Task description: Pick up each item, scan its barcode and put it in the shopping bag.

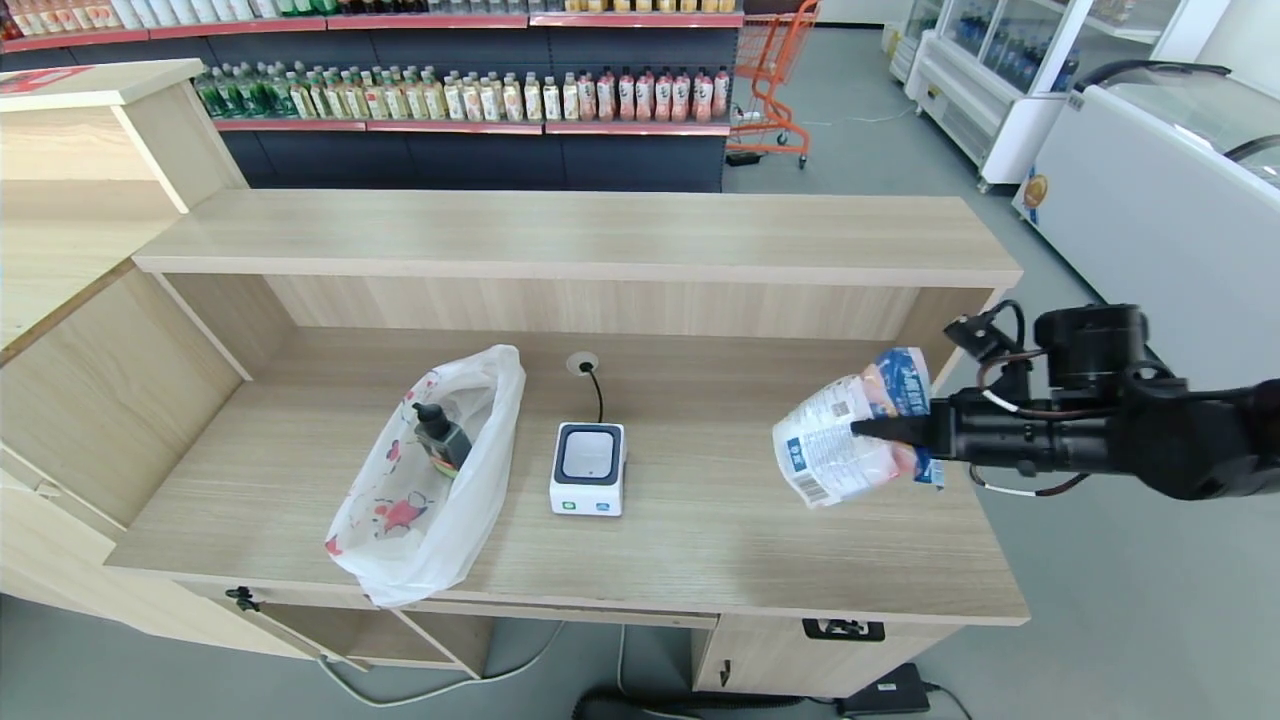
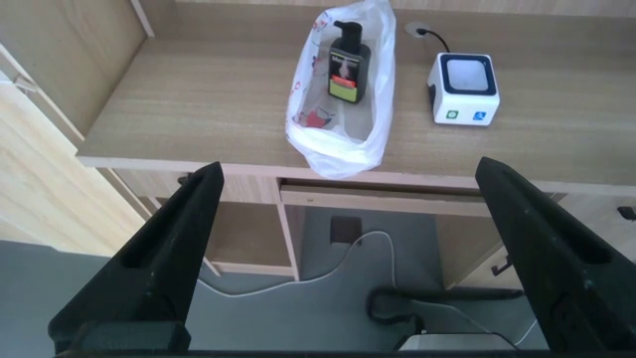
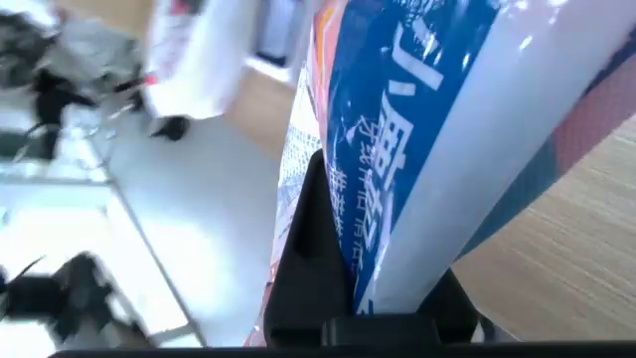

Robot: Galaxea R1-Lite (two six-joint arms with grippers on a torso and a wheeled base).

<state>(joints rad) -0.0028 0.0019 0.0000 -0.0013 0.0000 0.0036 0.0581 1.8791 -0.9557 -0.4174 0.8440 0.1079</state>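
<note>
My right gripper (image 1: 885, 428) is shut on a white, blue and pink food pouch (image 1: 850, 430), held in the air above the right part of the wooden counter (image 1: 700, 520), right of the scanner. A barcode shows at the pouch's lower corner. Up close the pouch (image 3: 447, 149) runs along a black finger (image 3: 313, 259). The white barcode scanner (image 1: 588, 467) sits mid-counter, its cable going back to a hole. A white shopping bag (image 1: 425, 480) lies open at the left with a dark pump bottle (image 1: 440, 437) inside. My left gripper (image 2: 348, 278) hangs open above the counter's front edge, facing the bag (image 2: 343, 99).
A raised wooden ledge (image 1: 570, 235) runs behind the work surface, with side walls left and right. Shelves of drink bottles (image 1: 460, 95) and an orange cart (image 1: 775, 80) stand farther back; white freezers (image 1: 1150, 190) are at the right. Cables hang under the counter.
</note>
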